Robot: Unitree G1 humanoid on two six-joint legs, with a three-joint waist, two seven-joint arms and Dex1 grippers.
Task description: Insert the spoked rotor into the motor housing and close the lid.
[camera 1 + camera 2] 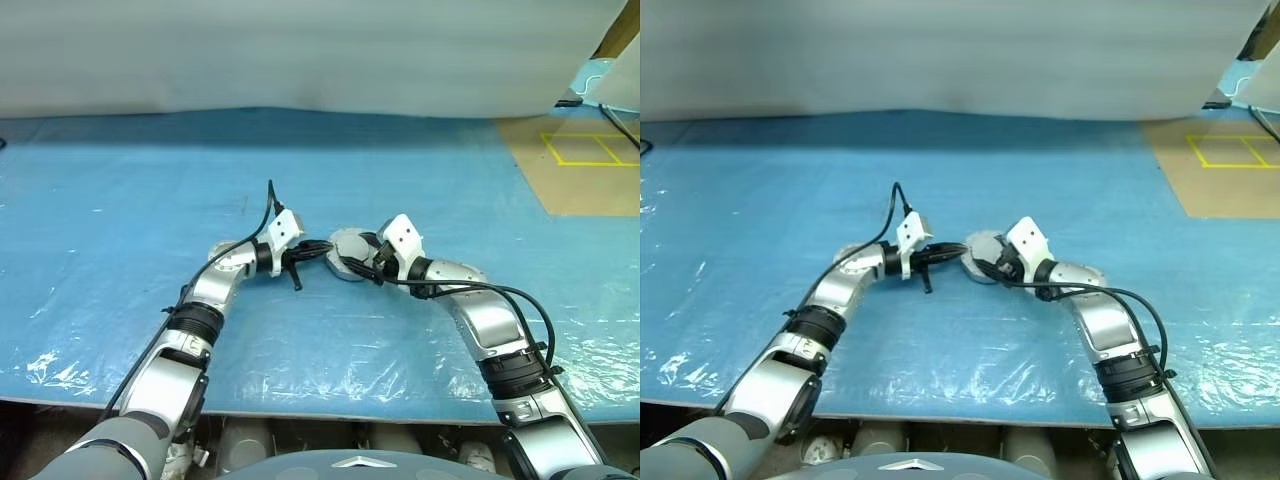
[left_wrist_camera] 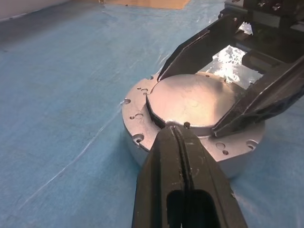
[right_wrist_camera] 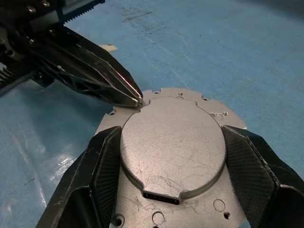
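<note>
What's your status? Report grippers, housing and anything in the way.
Right gripper clamped across the raised lid on the motor housing. Left gripper shut, tips at the lid's edge. Blue sheet around it, nothing in the way.

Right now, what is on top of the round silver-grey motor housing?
A round grey metal lid sits on the motor housing, gripped by the right gripper. The closed left gripper touches its edge. The inside is covered.
</note>
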